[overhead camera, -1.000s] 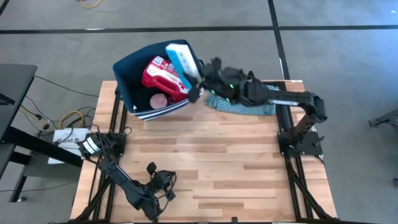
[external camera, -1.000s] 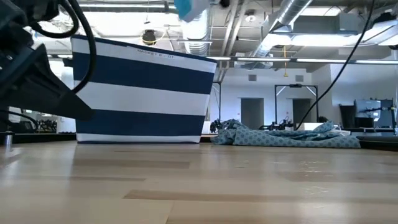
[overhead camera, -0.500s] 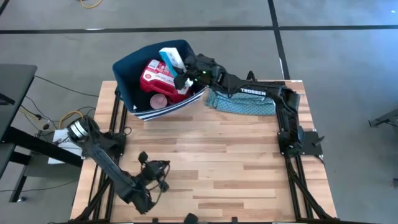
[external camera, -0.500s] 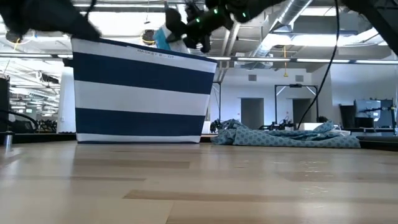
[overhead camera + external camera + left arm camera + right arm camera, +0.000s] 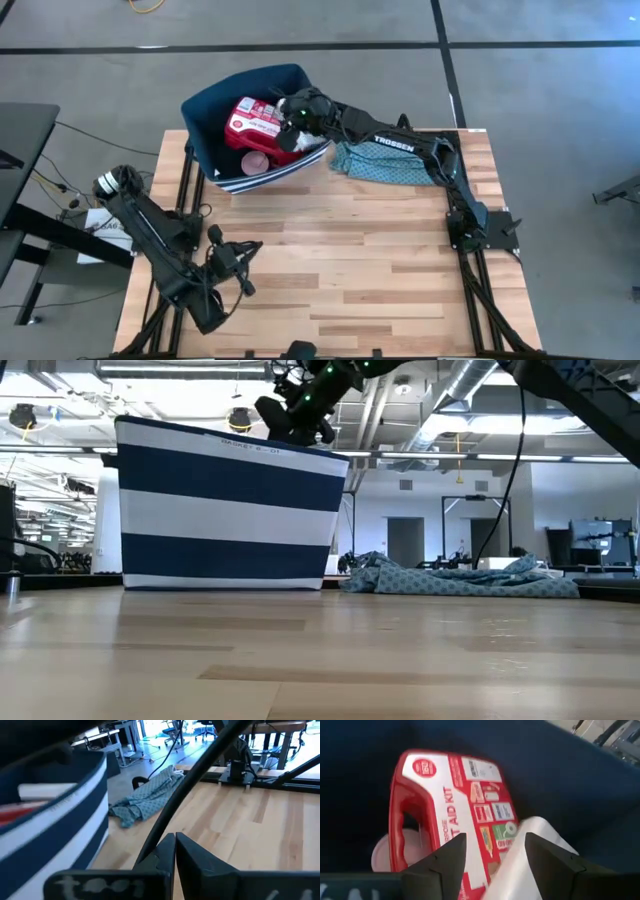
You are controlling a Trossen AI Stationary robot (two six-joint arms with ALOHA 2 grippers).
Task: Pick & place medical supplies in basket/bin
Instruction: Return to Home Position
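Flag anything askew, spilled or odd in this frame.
Nothing spilled. The blue bin sits at the far left corner of the table, turned askew to its edges, and a teal cloth lies crumpled beside it. The right gripper hangs open inside the bin over the red first-aid kit.

Right pincer (image 5: pixel 495 841) partly open, outstretched; left pincer (image 5: pixel 173 841) closed, low.

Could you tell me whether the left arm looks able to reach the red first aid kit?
Probably not: the left gripper sits shut over the table's near side, the red first aid kit lies far off inside the blue bin, and the right gripper hangs over it.
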